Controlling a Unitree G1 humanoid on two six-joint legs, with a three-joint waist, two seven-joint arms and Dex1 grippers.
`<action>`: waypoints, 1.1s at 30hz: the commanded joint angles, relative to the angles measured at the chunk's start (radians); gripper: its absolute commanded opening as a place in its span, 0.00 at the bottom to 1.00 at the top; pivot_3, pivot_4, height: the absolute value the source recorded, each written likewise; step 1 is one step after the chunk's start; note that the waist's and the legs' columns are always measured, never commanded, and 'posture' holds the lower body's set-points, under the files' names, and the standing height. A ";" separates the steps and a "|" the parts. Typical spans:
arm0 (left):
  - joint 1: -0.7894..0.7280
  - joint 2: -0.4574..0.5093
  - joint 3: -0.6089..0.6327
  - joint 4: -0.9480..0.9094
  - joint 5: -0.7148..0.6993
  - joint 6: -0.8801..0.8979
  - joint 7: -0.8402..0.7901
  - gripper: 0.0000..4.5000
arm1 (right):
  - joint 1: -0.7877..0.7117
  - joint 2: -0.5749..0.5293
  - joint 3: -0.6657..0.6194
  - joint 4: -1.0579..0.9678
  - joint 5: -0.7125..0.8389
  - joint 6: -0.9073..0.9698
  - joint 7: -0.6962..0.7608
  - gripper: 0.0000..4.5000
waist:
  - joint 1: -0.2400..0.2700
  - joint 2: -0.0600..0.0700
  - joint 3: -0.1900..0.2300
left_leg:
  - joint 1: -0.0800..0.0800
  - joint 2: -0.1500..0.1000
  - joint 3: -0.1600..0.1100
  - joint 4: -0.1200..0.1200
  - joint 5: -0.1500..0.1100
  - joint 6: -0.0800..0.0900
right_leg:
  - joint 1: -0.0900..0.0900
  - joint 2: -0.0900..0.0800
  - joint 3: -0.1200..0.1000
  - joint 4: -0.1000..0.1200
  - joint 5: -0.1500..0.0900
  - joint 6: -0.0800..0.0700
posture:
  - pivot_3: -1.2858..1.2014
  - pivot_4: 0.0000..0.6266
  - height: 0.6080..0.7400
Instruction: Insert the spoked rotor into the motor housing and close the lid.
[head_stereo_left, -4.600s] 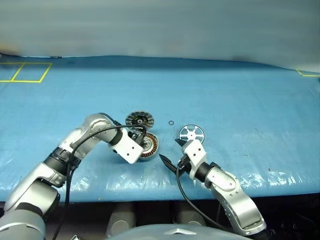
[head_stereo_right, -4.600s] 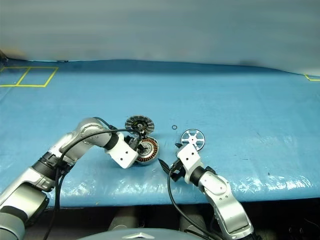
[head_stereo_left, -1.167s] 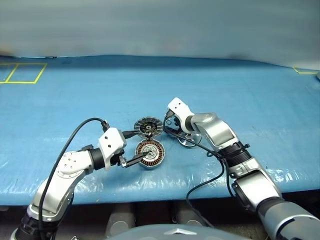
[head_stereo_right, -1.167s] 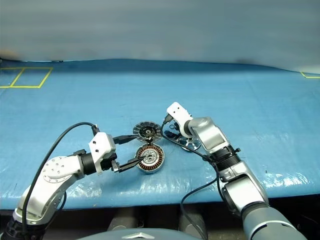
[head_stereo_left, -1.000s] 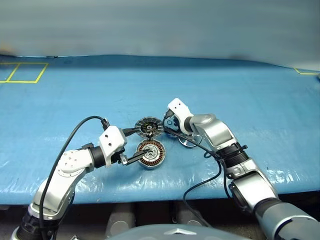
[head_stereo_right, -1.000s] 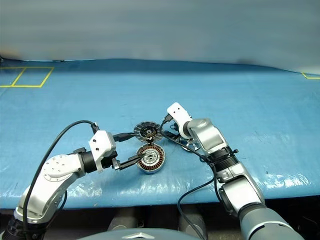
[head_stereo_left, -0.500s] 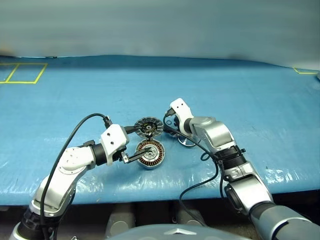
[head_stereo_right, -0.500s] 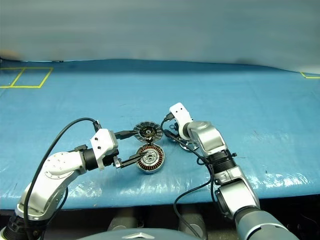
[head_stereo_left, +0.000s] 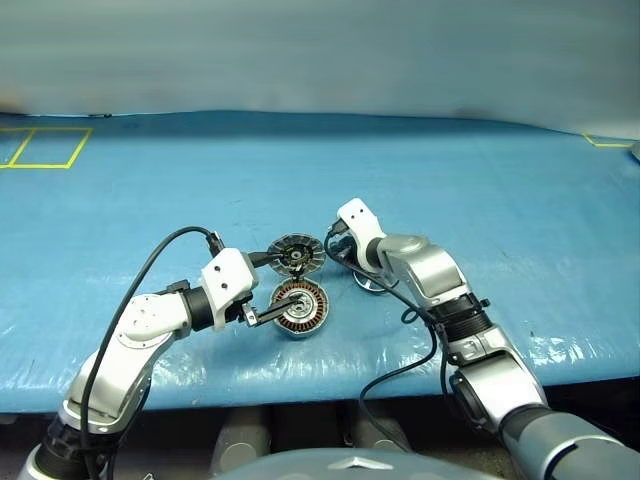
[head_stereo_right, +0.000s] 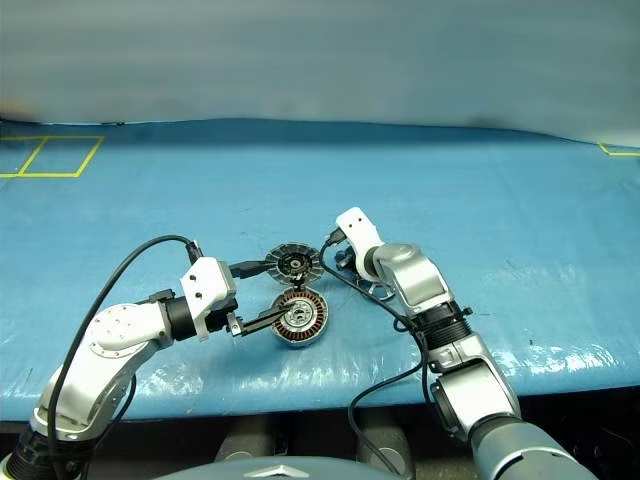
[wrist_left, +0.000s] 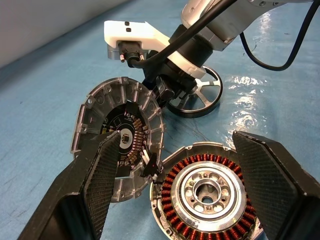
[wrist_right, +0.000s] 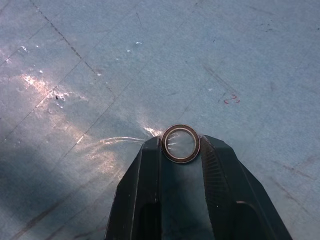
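While our right arm reaches in over the blue worktop (head_stereo_left: 480, 180), its right gripper (wrist_right: 181, 146) has its jaws pinched on a small black ring (wrist_right: 180, 143), which sits between the two fingertips just above the blue surface in the right wrist view. From the head views we see that same gripper pointing down just beside the far right edge of the lid (head_stereo_left: 295, 253).

Our left gripper (wrist_left: 180, 185) stands with its jaws wide apart and holding nothing; in the left wrist view one finger (wrist_left: 95, 175) lies across the lid's face and the other shows on the far side of the motor housing (wrist_left: 205, 192). We cannot tell whether either finger touches metal.

The motor housing lies flat near the worktop's front edge, mouth up, its copper-brown windings ringing a silver centre. The lid is swung open, tilted back and joined to the housing's far edge, with its segmented rim and black centre facing us.

The spoked rotor (wrist_left: 197, 95) lies flat on the worktop to the right of the lid, partly under our right wrist, well outside the housing.
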 joint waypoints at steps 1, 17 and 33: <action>-0.008 0.002 -0.001 -0.026 -0.005 -0.016 -0.005 0.85 | 0.031 -0.022 0.021 -0.068 0.000 0.014 0.024 0.17 | 0.002 0.000 0.000 | 0.000 0.000 0.000 0.000 0.000 0.000 | 0.000 0.000 0.000 0.000 0.000 0.000 | 0.52 0.24 1.00; 0.021 0.022 -0.004 -0.033 -0.058 0.006 -0.070 0.85 | 0.254 -0.110 -0.162 -0.570 0.134 0.017 0.045 0.17 | 0.007 0.000 0.001 | -0.002 0.000 0.000 -0.002 0.000 0.000 | -0.002 0.000 0.000 -0.001 -0.002 -0.002 | 0.52 0.24 1.00; 0.039 0.059 -0.031 0.009 -0.044 -0.004 -0.101 0.85 | 0.556 -0.320 -0.043 -0.819 0.315 -0.141 0.301 0.17 | 0.011 -0.001 0.003 | 0.001 0.000 0.000 0.000 0.000 0.000 | -0.002 -0.003 -0.001 -0.002 -0.005 0.002 | 0.52 0.24 1.00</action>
